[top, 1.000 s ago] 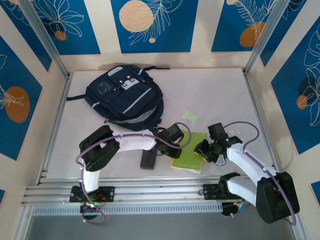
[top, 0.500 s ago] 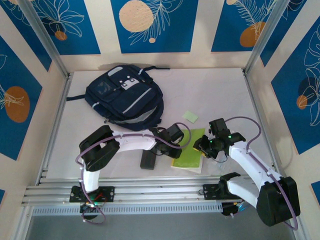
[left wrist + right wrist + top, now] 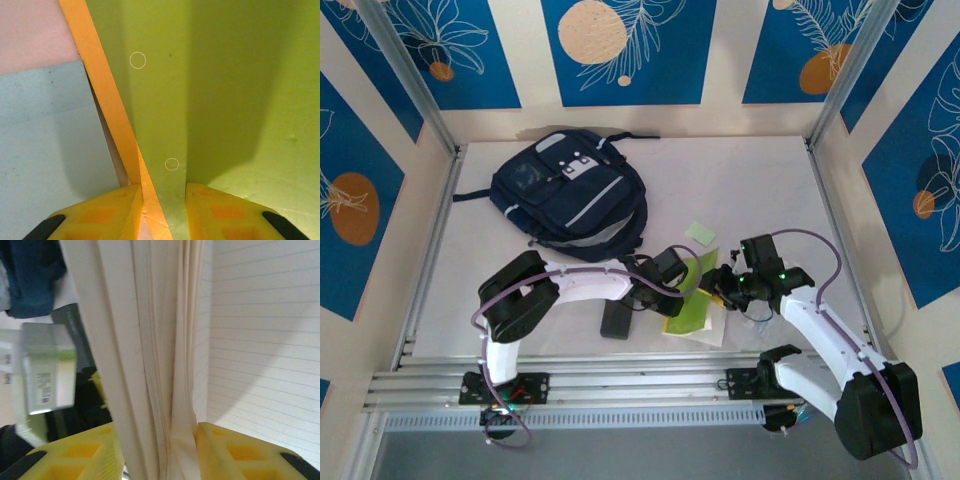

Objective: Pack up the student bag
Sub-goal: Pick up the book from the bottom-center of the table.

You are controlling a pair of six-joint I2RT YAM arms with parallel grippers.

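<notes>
Your bag (image 3: 570,195) lies flat at the far left of the table (image 3: 760,190). Its top is close to the far edge, and one strap reaches toward the left edge.

Your left gripper (image 3: 161,212) pinches the green cover of the notebook (image 3: 692,300), right by the cover's orange edge. Your right gripper (image 3: 160,450) pinches a thick bunch of its pages, and a lined page (image 3: 260,340) lies open beside them.

The notebook is close to the near edge, a bit right of the middle. Both grippers are close together on it. A black block (image 3: 616,318) lies just left of the notebook, beside your left arm. A small pale note (image 3: 700,233) lies just past the notebook.

From the note, bare table runs to the far right corner and along the right edge.
</notes>
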